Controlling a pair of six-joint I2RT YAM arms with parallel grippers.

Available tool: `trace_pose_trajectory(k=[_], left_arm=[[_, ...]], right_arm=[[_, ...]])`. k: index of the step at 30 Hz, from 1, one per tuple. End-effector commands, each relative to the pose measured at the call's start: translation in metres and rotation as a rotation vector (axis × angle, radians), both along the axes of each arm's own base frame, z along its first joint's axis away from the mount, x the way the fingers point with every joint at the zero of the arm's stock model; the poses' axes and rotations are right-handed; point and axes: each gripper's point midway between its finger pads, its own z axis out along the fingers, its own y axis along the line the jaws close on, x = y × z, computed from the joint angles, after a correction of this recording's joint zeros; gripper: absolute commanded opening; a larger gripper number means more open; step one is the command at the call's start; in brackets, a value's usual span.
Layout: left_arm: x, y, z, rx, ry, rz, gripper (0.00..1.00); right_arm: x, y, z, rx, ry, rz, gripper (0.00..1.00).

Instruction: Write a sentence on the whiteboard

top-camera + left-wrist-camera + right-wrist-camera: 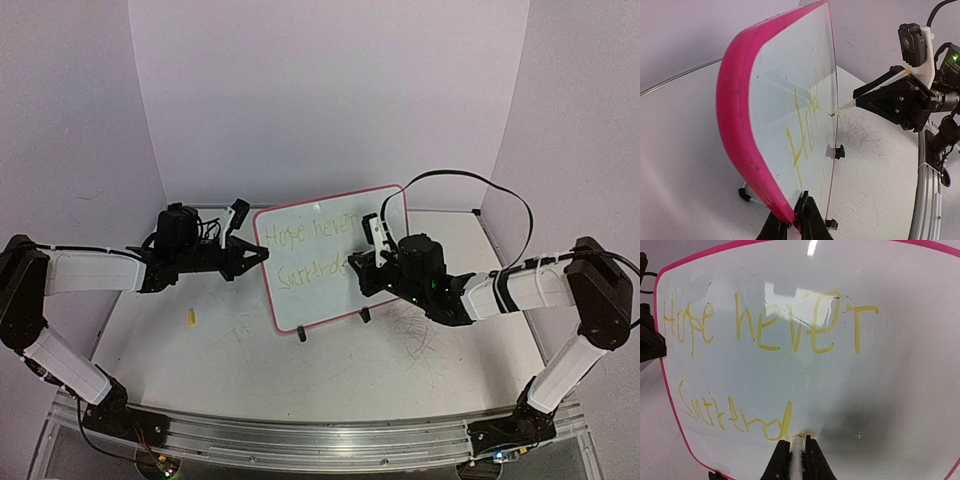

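- Top external view, nearest first: the counter [200, 370] carried grey scratches [420, 335] and a small yellow piece [190, 317], perhaps a cap, well apart from the board.
- Further in, the whiteboard [300, 295] stood on its black feet [302, 336] mid-counter, between the two grippers.
- The left gripper [262, 256] was clamped on the board's left frame edge, steadying it.
- The right gripper [355, 266] was closed on a marker [797, 457], whose tip touched the board just after "Surrend" in the lower line.
- The sentence [770, 330] read "Hope never" on top, with the last word unfinished; I judged the task well along, with only a few letters to go.
- Risk: too hard a push from the tip could slide or tip the board on its small feet, or twist it in the left grip, and the strokes would go crooked.
- Risk: the yellow ink looked faint, so too light a press would likely leave gaps.
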Motion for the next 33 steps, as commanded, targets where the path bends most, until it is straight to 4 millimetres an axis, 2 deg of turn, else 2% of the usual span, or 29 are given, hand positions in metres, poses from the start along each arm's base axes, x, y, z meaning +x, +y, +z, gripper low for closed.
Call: trace_pose_trajectory(k=[1,11,15,18,21,23,27,33], left_arm=[[0.018,0.015,-0.022,0.142,-0.062,0.073,0.0],[0.018,0.015,-0.023,0.144,-0.06,0.074,0.0],[0.018,0.015,-0.023,0.144,-0.06,0.074,0.0],[0.018,0.015,-0.022,0.144,-0.063,0.075,0.0],[0.018,0.015,-0.023,0.145,-0.063,0.075,0.0],[0.019,0.015,-0.023,0.145,-0.061,0.074,0.0],[0.019,0.014,-0.023,0.145,-0.063,0.071,0.0],[0.018,0.015,-0.02,0.15,-0.078,0.073,0.0]], right_arm=[[0.002,-0.007,-0.007,-0.007,0.01,-0.042,0.0],[0.003,-0.018,-0.008,-0.028,-0.001,-0.081,0.0],[0.005,-0.025,0.001,-0.03,-0.027,-0.111,0.0],[0.005,-0.033,0.016,-0.026,-0.065,-0.133,0.0],[-0.008,-0.028,0.04,0.018,-0.118,-0.045,0.0],[-0.018,-0.015,0.051,0.051,-0.13,0.06,0.0],[-0.006,-0.011,0.043,0.05,-0.11,0.074,0.0],[0.0,-0.008,0.044,0.057,-0.122,0.065,0.0]])
